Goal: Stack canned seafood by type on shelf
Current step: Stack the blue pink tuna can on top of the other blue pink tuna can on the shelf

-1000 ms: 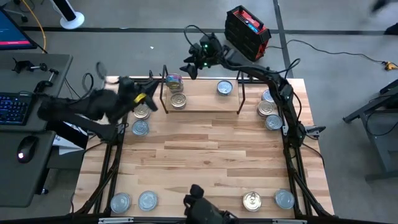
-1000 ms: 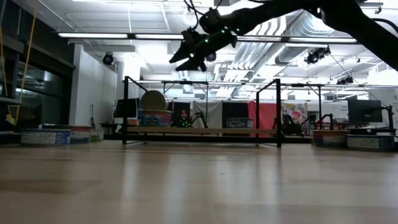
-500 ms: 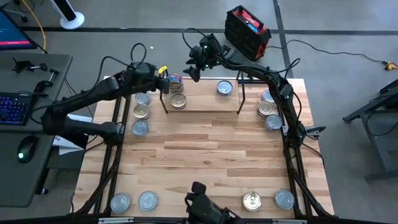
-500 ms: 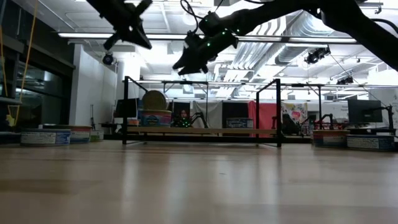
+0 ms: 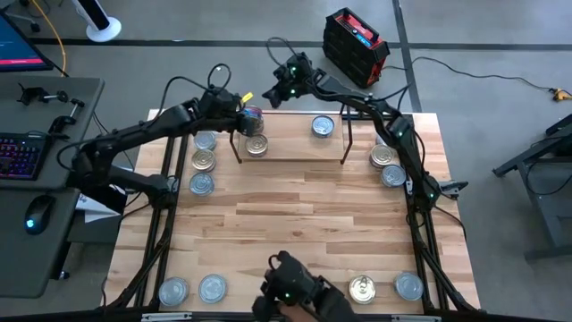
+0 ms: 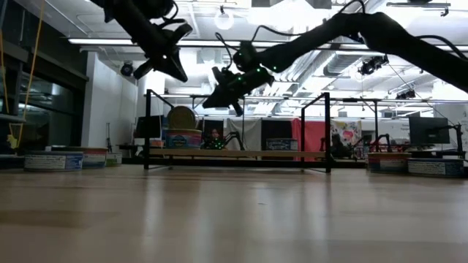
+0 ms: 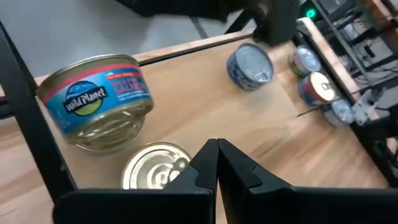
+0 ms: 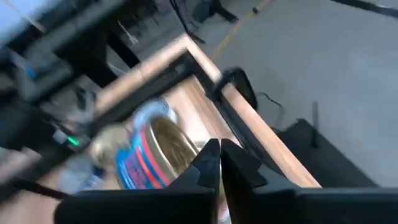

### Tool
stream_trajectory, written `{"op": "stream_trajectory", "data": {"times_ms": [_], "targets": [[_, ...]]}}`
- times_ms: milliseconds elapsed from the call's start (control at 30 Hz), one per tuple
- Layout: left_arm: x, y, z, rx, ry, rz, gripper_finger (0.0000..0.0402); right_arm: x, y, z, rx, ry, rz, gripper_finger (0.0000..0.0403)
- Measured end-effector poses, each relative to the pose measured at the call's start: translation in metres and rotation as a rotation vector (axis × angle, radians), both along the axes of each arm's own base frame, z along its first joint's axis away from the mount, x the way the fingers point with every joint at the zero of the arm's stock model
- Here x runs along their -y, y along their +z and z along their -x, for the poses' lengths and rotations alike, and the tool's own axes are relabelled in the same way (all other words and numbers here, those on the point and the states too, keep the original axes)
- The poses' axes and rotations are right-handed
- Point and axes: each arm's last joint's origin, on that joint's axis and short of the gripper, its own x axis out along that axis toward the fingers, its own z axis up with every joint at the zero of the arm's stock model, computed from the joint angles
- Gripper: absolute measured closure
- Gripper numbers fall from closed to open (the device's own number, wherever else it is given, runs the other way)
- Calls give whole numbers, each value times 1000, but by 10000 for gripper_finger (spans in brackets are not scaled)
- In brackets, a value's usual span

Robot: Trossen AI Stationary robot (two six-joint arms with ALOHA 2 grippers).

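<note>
The left hand (image 5: 239, 102), pinched shut and empty, hangs right over the tipped tin (image 7: 96, 99) at the shelf's (image 5: 290, 148) left end, nearer than the right hand (image 5: 268, 97), also shut. That round metal tin leans on a flat gold tin (image 7: 155, 167). More tins sit around the bench (image 5: 295, 224).

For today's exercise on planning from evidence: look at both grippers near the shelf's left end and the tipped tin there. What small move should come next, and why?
Probably the left gripper should open and ease down toward the tilted tin, to set it flat. That tin leans on its edge on the shelf beside a gold-lidded tin lying flat; the left gripper's fingers look shut and empty above them. The right gripper hangs nearby, also shut.
</note>
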Motion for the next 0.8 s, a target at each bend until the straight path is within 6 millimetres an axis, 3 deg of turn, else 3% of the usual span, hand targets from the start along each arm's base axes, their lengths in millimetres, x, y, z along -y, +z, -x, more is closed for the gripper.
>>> {"op": "stream_trajectory", "data": {"times_ms": [267,467,800], "targets": [[-23,35,-10,-179,-66,-124,401,16,0,8,87,-60,-210,402],[-41,31,-30,-402,-211,-102,401,14,-10,4,91,-29,-349,403],[-41,26,-32,-472,-342,-95,401,1,-12,-7,72,-36,-352,403]]}}
